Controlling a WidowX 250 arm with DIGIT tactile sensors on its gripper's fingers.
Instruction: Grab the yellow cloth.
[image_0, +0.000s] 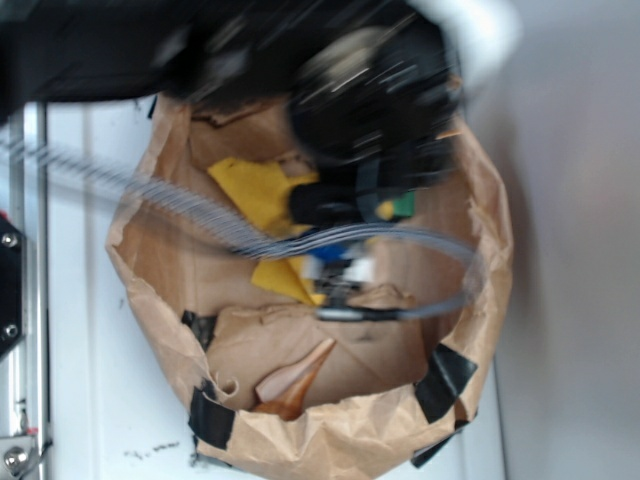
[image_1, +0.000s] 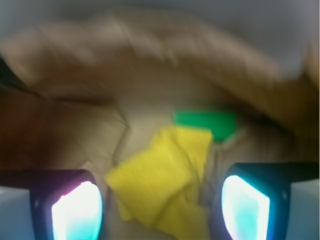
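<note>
The yellow cloth lies crumpled on the brown paper floor, between and just beyond my two fingertips in the wrist view. My gripper is open, its glowing pads wide apart on either side of the cloth and not touching it. In the exterior view the cloth shows partly under the blurred black arm, and the gripper hangs over its right side. A flat green block rests just past the cloth.
A crumpled brown paper bag wall rings the work area, patched with black tape. A cable bundle crosses from the left. The green block sits beside the arm. White table lies outside the bag.
</note>
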